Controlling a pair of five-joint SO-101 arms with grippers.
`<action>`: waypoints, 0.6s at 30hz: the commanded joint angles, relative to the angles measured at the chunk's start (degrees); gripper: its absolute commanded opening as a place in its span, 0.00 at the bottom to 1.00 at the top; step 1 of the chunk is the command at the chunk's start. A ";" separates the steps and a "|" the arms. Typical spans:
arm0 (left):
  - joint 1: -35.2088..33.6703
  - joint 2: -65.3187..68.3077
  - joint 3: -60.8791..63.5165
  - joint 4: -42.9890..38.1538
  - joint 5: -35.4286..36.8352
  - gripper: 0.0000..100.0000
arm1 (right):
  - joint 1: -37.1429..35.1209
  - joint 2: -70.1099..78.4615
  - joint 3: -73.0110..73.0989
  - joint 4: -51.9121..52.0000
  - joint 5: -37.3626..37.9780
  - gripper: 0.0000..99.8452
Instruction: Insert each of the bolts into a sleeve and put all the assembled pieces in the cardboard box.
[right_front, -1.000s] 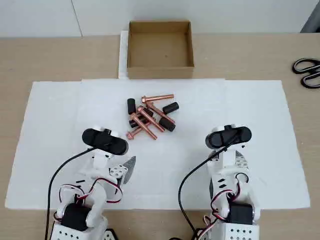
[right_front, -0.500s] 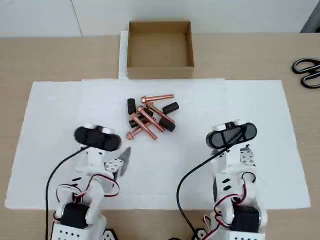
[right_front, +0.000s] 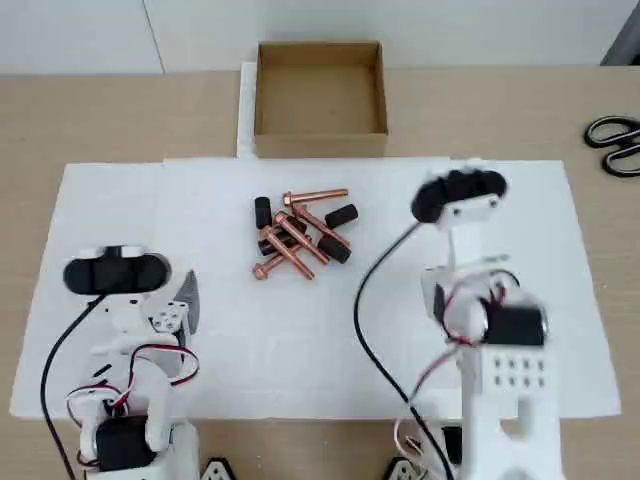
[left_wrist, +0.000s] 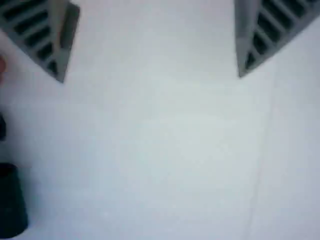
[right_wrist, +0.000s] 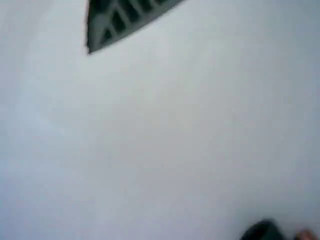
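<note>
Presently, the bolts and sleeves lie loose in one small heap at the middle of the white sheet. Some are crossed over one another, and no bolt appears seated in a sleeve. The box stands beyond the heap on the table, open side up and with nothing in it, so it can take finished pieces dropped from above. By my judgement the task stands at its beginning. The left tool hangs over bare sheet to the left of the heap with its jaws spread wide and nothing between them. One sleeve sits at the edge of its wrist view, while the arm draws away from the heap. The right arm is stretched forward to the right of the heap. Whether the right tool is apart or together cannot be told. It also looks down on bare sheet, with a dark piece at the edge of its view. Scissors lie well apart at the table's far right and play no part.
</note>
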 joint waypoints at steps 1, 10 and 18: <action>-4.40 -0.09 -2.68 0.09 0.26 0.21 | -5.14 15.52 -12.48 7.34 0.44 0.13; -14.07 -0.09 -3.03 -0.26 -0.18 0.21 | -9.45 29.76 -27.87 11.21 0.97 0.13; -13.10 3.87 -16.22 3.52 -5.45 0.21 | -9.36 34.77 -28.13 11.12 0.79 0.13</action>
